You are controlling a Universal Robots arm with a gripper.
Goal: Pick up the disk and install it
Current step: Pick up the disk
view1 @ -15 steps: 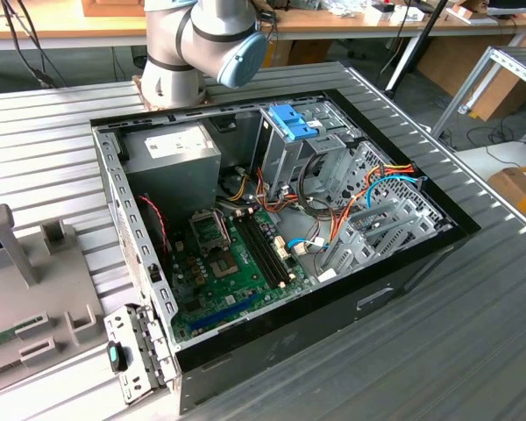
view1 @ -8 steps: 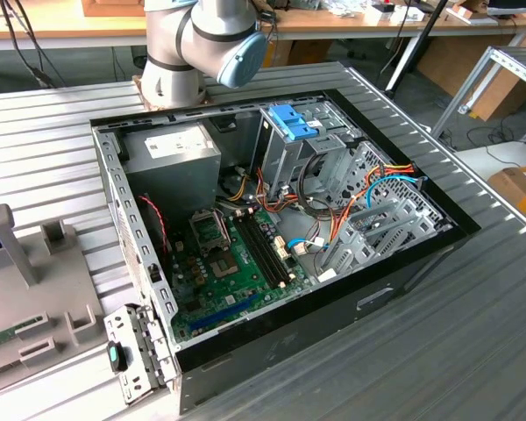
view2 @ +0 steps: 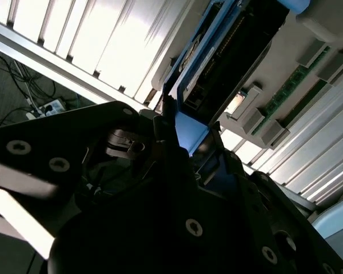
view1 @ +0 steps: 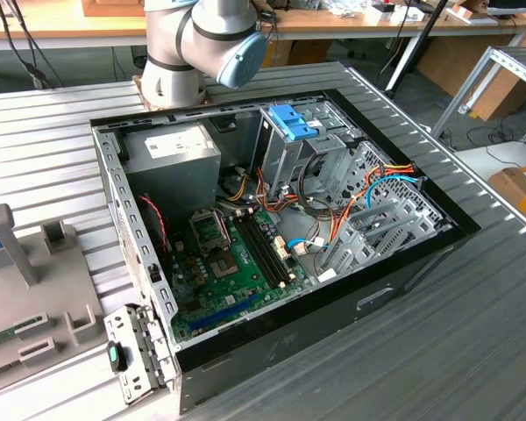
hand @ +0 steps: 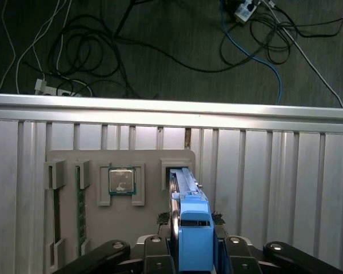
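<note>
In the first wrist view the disk (hand: 191, 228) stands on edge, its bright blue carrier rail facing the camera. Its far end sits in a slot of the grey holder plate (hand: 148, 211). My gripper (hand: 192, 251) straddles the disk, with a dark finger pressed against each side of the blue rail. The second wrist view has the disk (view2: 217, 51) running away from the gripper (view2: 186, 134), its blue rail and dark underside showing. In the exterior view the open computer case (view1: 280, 219) lies flat on the table, and the holder plate (view1: 35, 324) is at that view's left edge.
On the holder plate lie a processor chip (hand: 121, 181) and a memory stick (hand: 80, 211). Inside the case are a grey power-supply box (view1: 171, 149), a green mainboard (view1: 228, 263), a drive cage with a bare blue bracket (view1: 291, 120) and loose cables (view1: 368, 189). The arm's base (view1: 180, 53) stands behind the case.
</note>
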